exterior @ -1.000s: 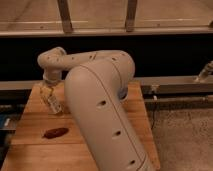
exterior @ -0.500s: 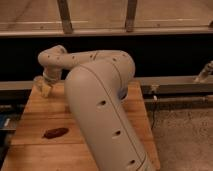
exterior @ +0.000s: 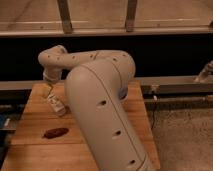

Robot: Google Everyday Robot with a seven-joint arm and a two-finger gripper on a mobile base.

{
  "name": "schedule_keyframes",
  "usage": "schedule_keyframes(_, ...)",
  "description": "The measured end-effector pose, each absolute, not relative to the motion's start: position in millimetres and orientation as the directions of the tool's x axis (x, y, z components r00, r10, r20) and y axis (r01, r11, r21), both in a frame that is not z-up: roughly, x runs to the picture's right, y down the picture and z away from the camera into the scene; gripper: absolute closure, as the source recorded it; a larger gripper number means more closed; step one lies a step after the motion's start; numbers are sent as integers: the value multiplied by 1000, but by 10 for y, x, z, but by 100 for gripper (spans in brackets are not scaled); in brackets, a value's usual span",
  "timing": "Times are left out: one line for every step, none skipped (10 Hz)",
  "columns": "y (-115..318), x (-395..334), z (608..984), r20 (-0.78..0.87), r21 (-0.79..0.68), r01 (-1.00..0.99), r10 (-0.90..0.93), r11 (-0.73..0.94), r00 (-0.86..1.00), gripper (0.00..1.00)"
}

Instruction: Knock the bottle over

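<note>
Gripper (exterior: 50, 89) — near the wooden tabletop's (exterior: 35, 125) far-left corner; jaws' state cannot be told. Small clear plastic bottle (exterior: 56, 103) with pale label leans tilted just beneath it; dark reddish oblong object (exterior: 55, 132) lies nearer the front edge.

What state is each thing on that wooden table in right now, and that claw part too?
bottle: tipped over, lying slanted on the table.
gripper: low over the table's back left, right at the bottle's upper end.
brown object: lying flat, apart from the bottle.
wooden table: level.
</note>
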State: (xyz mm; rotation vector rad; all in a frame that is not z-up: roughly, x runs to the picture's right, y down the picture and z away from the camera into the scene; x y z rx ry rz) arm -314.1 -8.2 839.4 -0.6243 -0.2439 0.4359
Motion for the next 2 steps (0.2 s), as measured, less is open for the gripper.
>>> schedule_keyframes(-78,-3146,8394,90,-611,-318,462,725,882,20)
schedule_keyframes(-73,-3156,8390,91,-611,-316,461,726,883,20)
